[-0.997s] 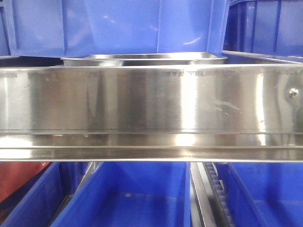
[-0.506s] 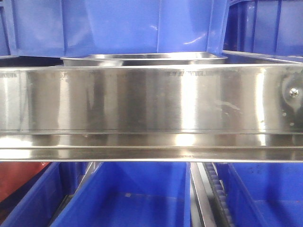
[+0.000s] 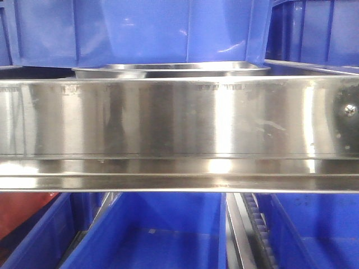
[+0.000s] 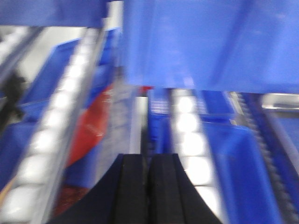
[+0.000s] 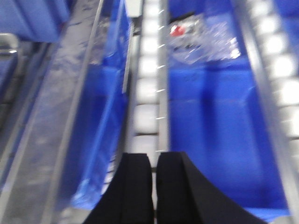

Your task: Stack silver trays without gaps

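Peering past the rail (image 3: 168,117), I count one tray (image 3: 168,69) for sure. Only its rim shows above the rail, in front of a blue bin (image 3: 140,28); the rail hides the rest. At least two bins stand above and three below. My left gripper (image 4: 148,186) has its jaws pressed together on nothing, and my right gripper (image 5: 154,186) likewise, save a hairline slit. Both hang over blurred bins and white roller tracks (image 5: 148,70). One screw (image 3: 349,110) sits in the rail.
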Robot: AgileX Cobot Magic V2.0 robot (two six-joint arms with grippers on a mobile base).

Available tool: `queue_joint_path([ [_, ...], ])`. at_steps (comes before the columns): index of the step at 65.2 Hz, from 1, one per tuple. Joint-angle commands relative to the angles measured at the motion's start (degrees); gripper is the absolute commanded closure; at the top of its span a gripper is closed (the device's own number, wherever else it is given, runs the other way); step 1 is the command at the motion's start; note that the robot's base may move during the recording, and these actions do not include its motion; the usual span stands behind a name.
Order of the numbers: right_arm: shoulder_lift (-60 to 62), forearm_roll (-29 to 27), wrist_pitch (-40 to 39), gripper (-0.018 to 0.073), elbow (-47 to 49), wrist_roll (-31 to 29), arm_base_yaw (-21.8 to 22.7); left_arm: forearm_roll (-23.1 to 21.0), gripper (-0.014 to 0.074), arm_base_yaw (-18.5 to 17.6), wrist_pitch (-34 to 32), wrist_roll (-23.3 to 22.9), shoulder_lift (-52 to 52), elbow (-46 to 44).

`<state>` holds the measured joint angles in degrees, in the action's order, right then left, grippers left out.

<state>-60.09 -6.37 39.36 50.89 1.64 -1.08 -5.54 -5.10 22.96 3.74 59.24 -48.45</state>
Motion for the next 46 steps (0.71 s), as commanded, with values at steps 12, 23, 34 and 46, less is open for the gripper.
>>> queue_joint_path([
  [12,-5.14,16.12,2.76,0.0554,3.86,20.39,-13.89,13.11,0.0615,-9.34,5.95,-18.24,6.56,-9.09],
  [23,-11.42,21.64,10.70,0.0554,12.49,29.21,-21.52,26.29,0.0615,-15.30,15.57,-35.44,12.15,-16.59],
  [34,-18.30,21.64,17.99,0.0554,23.39,30.81,-23.87,28.54,0.0615,-19.81,26.00,-40.83,17.12,-24.38],
  [46,-26.02,21.30,24.41,0.0554,36.05,30.91,-24.25,27.47,0.0615,-22.55,27.46,-40.83,22.17,-30.46],
])
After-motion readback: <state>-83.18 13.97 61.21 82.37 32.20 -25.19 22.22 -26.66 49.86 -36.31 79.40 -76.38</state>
